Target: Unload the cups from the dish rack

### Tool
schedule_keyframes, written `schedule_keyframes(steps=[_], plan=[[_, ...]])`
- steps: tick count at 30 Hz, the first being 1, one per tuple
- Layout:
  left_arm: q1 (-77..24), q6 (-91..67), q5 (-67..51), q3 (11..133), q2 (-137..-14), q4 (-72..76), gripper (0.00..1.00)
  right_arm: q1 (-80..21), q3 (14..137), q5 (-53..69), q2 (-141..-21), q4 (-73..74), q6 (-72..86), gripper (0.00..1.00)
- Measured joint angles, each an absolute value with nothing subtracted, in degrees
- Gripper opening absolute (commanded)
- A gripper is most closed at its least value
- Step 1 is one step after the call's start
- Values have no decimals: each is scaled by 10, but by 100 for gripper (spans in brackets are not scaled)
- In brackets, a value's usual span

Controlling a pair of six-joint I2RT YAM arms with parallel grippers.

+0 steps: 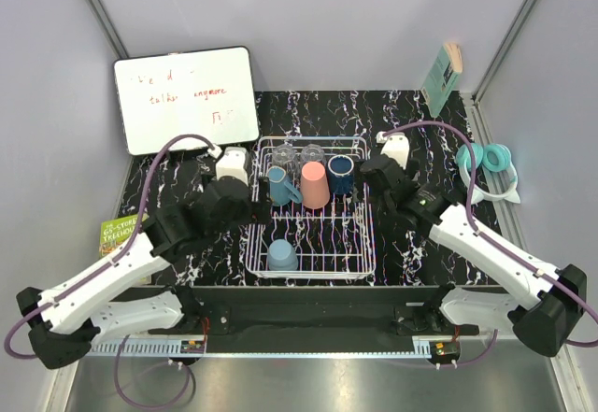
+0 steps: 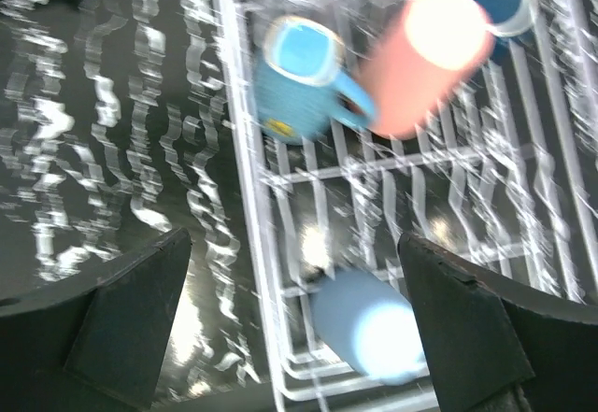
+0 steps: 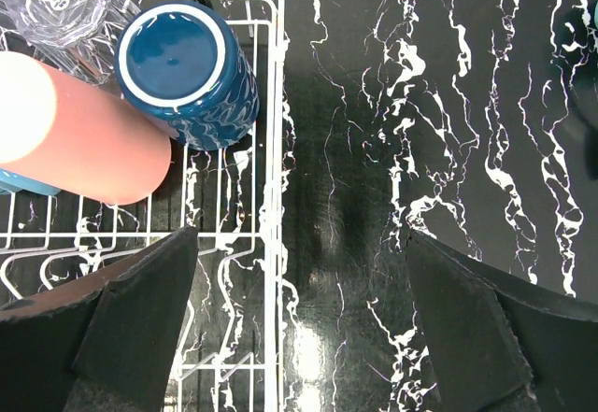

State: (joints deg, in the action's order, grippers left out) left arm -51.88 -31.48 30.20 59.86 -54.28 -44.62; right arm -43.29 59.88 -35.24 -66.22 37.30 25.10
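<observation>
- The left gripper (image 2: 294, 244) stands wide open and empty above the left rail of the white wire dish rack (image 1: 346, 244).
- The nearest of the cups is the light blue cup (image 2: 366, 330) at the front of the rack. It sits just inside that rail, below the left gripper and toward its right finger. The view is blurred, so I cannot tell which end faces up.
- The right gripper (image 3: 301, 241) is also spread wide and holds nothing. It hangs over the rack's right rail, with mostly black marbled table top (image 3: 448, 150) beneath it.
- The middle row runs left to right across the rack: a light blue mug (image 1: 278, 186) with its handle toward the centre, a tilted salmon-pink tumbler (image 1: 315, 185), and a dark navy mug (image 3: 187, 71) in the right corner.
- The navy mug lies ahead and to the left of the right gripper, just inside the rail, so that arm looks best placed for it. The left arm is nearer both blue ones.
- Two clear glasses (image 1: 284, 158) stand side by side at the rack's far end, behind the row.
</observation>
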Motion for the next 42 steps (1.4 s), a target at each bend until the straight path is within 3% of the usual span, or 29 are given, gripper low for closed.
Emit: schedule_keyframes(steps=[10, 29, 32, 34, 37, 42], plan=[[-703, -440, 331, 583, -642, -484, 99, -433, 587, -348, -659, 370, 260, 100], [-717, -551, 347, 537, -702, -492, 98, -433, 562, -348, -641, 366, 268, 100], [-717, -551, 345, 537, -706, -483, 93, -433, 561, -348, -642, 366, 268, 100], [-717, -551, 344, 536, -707, -476, 75, -433, 559, -348, -642, 364, 268, 100], [-717, -551, 340, 529, -709, -465, 62, -433, 556, -348, -645, 362, 268, 100], [-718, -553, 338, 527, -710, -458, 62, -433, 555, -348, -650, 362, 268, 100]])
